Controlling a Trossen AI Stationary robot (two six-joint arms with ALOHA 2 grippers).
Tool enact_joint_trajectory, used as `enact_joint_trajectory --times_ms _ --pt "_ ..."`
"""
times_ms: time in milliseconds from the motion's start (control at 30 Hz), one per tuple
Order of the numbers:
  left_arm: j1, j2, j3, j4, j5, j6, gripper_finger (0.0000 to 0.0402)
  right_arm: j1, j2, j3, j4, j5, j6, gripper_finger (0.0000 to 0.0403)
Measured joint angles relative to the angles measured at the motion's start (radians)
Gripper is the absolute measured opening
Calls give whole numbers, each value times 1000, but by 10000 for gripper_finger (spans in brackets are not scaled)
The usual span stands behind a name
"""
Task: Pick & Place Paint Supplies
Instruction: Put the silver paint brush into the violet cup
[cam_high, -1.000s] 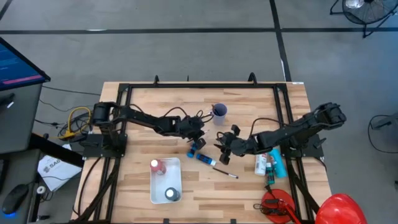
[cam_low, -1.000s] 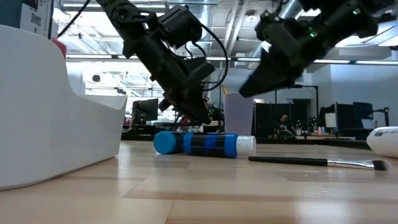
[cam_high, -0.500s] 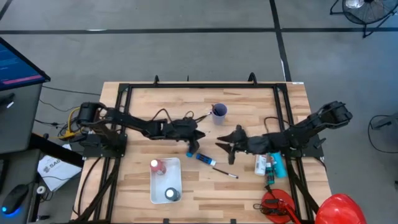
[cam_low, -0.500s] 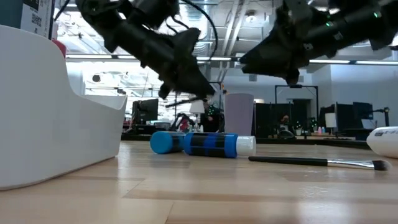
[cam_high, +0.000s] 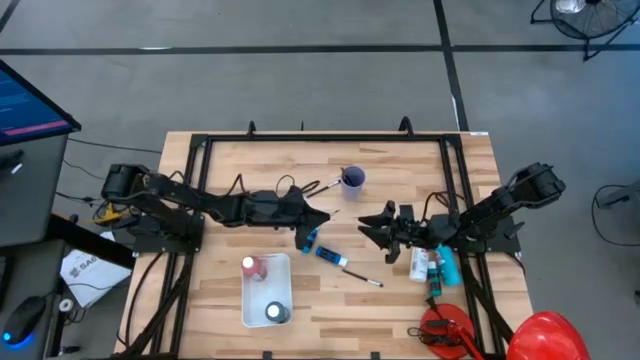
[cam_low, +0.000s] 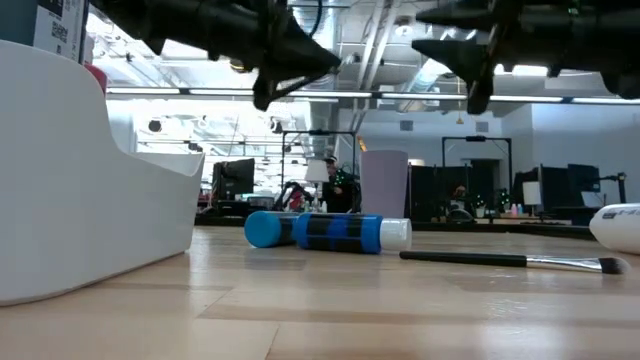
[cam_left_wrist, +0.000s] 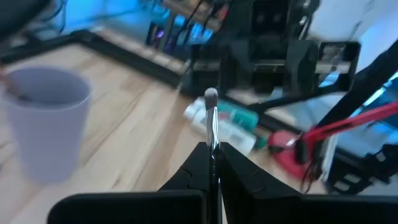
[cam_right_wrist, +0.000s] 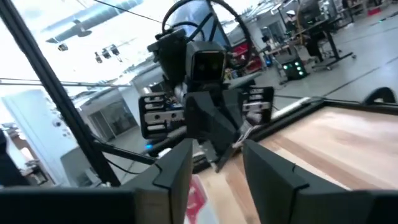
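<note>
Dark left gripper (cam_high: 318, 217) stretched level above table, jaws pinching thin brush (cam_left_wrist: 211, 121), right gripper (cam_high: 372, 224) facing it, jaws parted, empty

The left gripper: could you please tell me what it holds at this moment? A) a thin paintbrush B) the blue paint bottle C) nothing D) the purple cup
A: in the left wrist view the left gripper is shut on a thin paintbrush, whose bristle tip sticks out past the fingertips, while the purple cup stands apart on the table.
</note>
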Motion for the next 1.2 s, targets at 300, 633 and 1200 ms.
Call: enact_joint_trajectory --times_ms 300,633,1200 --pt "-9 -3 -2 17 7 1 5 -17 93 134 -139 -3 11 230" --pt "-33 -2 -2 26 33 3 5 -64 212 196 -79 -2 26 241" --pt "-41 -2 -1 36 33 -3 5 -65 223 231 -23 -55 -36 235"
